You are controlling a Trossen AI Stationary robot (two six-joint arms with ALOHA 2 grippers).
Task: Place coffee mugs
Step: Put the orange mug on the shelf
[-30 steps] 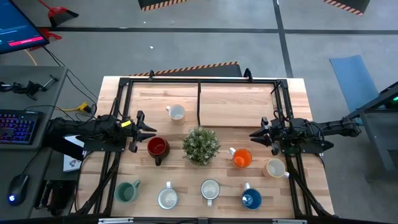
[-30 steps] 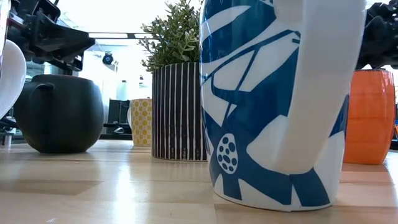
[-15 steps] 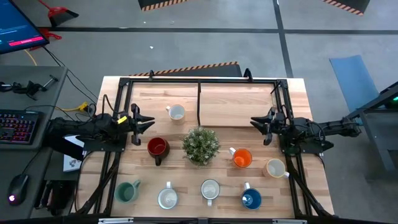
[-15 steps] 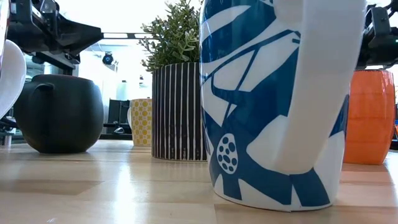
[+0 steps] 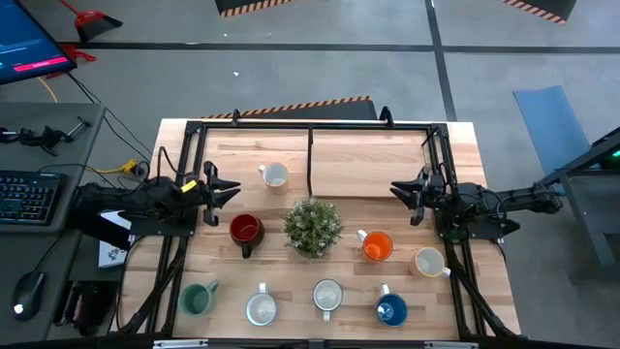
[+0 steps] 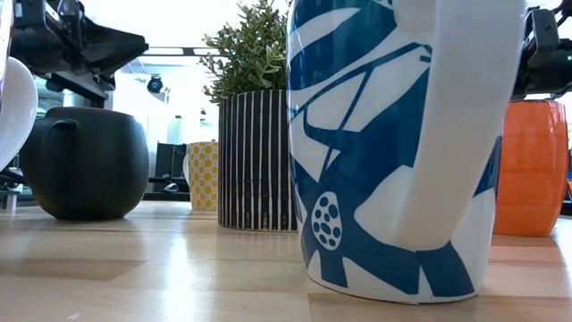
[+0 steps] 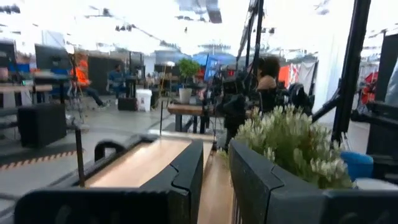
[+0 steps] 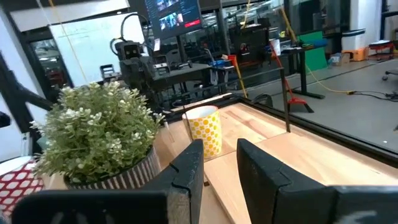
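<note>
With both sets of fingers slightly parted and empty, left gripper [image 5: 231,190] hovering just behind the red mug [image 5: 244,230] beside the plant [image 5: 312,226], you should move toward the pale mug at the back before closing.

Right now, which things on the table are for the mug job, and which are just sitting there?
For the job:
red mug
orange mug
blue mug
green mug
cream mug
three pale mugs
left claw and right claw, both empty, up off the table

Just sitting there:
potted plant
table
</note>
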